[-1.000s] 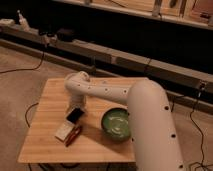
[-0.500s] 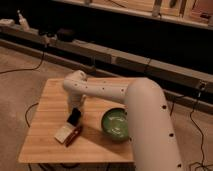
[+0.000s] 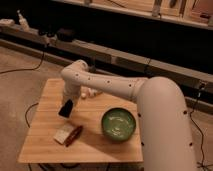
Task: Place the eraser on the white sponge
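Note:
The black fingers at the tip of my gripper (image 3: 68,103) hang above the left part of the wooden table (image 3: 47,150). The gripper is shut with no eraser in it. The white sponge (image 3: 62,134) lies flat on the table just below and in front of the gripper, apart from it. My white arm (image 3: 110,87) reaches in from the right across the table.
A red clip-like item (image 3: 75,135) lies against the sponge's right side. A green bowl (image 3: 119,124) stands right of centre. A white tube (image 3: 90,93) lies behind the arm. Cables run over the floor at the left, and a dark shelf stands behind.
The gripper has moved slightly up and to the left, away from the sponge. The sponge, red item and bowl have not moved.

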Controlling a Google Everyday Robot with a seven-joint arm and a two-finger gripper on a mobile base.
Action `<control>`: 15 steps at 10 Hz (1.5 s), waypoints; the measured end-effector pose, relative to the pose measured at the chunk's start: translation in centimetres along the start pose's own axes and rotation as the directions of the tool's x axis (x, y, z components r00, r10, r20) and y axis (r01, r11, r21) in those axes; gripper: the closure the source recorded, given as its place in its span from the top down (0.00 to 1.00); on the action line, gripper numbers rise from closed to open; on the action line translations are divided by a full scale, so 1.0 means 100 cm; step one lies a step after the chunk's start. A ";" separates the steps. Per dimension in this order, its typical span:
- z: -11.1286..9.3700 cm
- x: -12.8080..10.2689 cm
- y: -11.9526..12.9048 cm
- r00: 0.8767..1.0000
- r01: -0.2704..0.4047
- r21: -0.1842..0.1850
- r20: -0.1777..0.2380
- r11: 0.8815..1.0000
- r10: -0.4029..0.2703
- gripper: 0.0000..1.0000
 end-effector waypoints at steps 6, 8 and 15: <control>0.022 -0.061 0.014 0.983 -0.075 -0.065 0.160 0.995 0.085 0.00; 0.030 -0.065 0.007 0.984 -0.068 -0.077 0.160 0.995 0.080 0.00; 0.046 -0.076 -0.001 0.983 -0.115 -0.149 0.124 0.982 0.134 0.53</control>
